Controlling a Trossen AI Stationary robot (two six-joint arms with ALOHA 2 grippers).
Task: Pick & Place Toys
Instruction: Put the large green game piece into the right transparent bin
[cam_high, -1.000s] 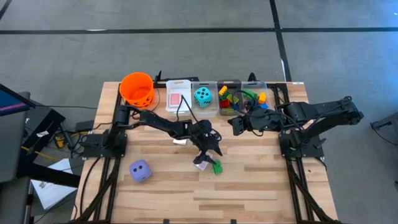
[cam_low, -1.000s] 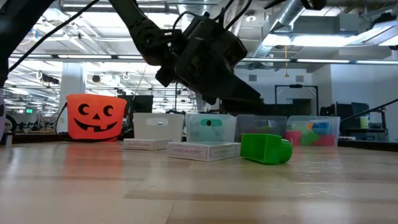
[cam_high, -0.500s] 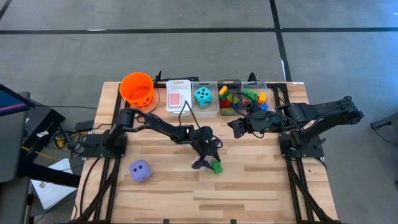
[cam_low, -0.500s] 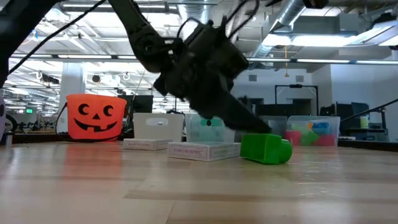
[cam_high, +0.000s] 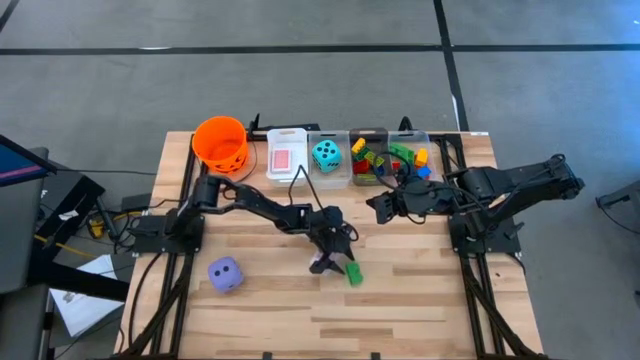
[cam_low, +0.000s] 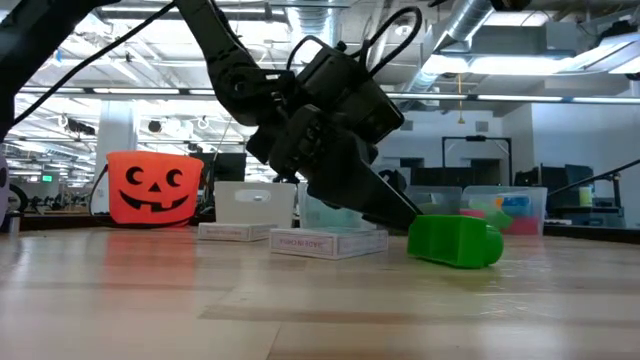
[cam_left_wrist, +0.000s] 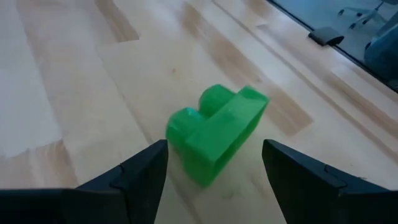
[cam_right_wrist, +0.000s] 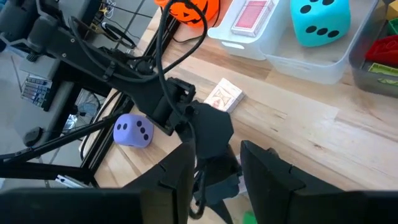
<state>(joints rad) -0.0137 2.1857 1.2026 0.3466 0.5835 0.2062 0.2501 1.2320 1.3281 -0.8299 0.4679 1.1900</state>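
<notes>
A green brick (cam_left_wrist: 214, 134) lies on its side on the table, right of the middle (cam_high: 353, 274). My left gripper (cam_high: 341, 262) is open, low over the table and slanting down. Its two fingers stand either side of the brick's near end in the left wrist view. My right gripper (cam_high: 378, 205) is open and empty, above the table in front of the bins. A purple die (cam_high: 224, 274) rests on the table at the near left. A teal die (cam_high: 326, 154), pink-backed cards (cam_high: 283, 160) and several coloured bricks (cam_high: 375, 160) lie in the bins. My left gripper has a fingertip (cam_low: 404, 214) right against the green brick's upper edge (cam_low: 425, 224) in the low view. I cannot tell whether it touches. The fingers slant down from the table's far left. The brick lies flat on the table.
An orange pumpkin bucket (cam_high: 220, 142) stands at the far left, with the row of white and clear bins (cam_high: 340, 172) along the far edge beside it. Two card packs (cam_low: 327, 241) (cam_low: 235, 232) lie on the table near my left arm. Bare wood lies toward the near edge.
My left gripper has come down and moved toward the table's near edge, onto the green brick. The brick has slid a little toward the table's right and near edges, staying on the table.
</notes>
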